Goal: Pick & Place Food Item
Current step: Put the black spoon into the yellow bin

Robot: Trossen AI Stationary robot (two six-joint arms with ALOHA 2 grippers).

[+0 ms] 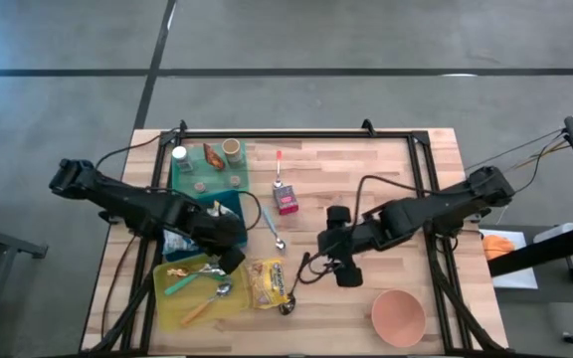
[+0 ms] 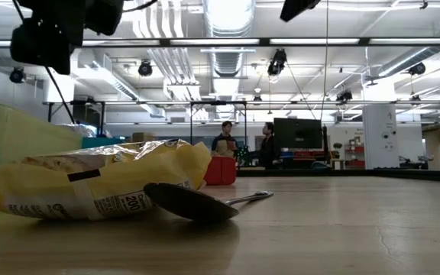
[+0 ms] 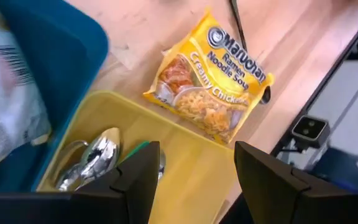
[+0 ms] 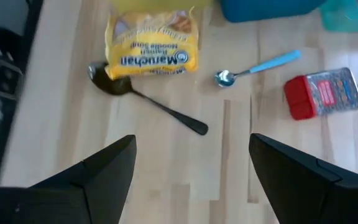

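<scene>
Nearest the front table edge, low in the overhead picture, a pink bowl (image 1: 398, 316) sits at lower right and a yellow tray (image 1: 172, 308) at lower left, holding a few utensils. Just right of the tray, touching or nearly touching its edge, lies the ramen pack (image 1: 266, 282), a yellow plastic packet lying flat. A black ladle (image 1: 287, 306) rests beside it, its bowl tucked against the pack's near corner.

The left gripper (image 1: 229, 261) hovers over the tray's upper right corner, close to the pack. Its jaws stand partly apart and hold nothing; the left wrist picture shows bare tray between them.

The right gripper (image 1: 346, 274) hangs over bare wood right of centre, well apart from the pack. Its jaws are spread wide and empty.

Farther back, a blue-handled spoon (image 1: 271, 228) lies mid-table, then a small red-capped jar (image 1: 286, 202) on its side. At upper left sit a dark blue bin (image 1: 235, 205) and a teal tray (image 1: 189, 171) with toy food.

Judging by looks, the pack is light. Its film wrapper will be slick and crinkly, and the noodle block inside stiff but brittle, so a hard pinch could crack it. Lying flat, it offers little height. The best hold seems to be across its narrow width, or on a crimped end seam away from the ladle. A glancing touch will probably push it along the wood.

In the table-level picture, two people stand far off in the room.
</scene>
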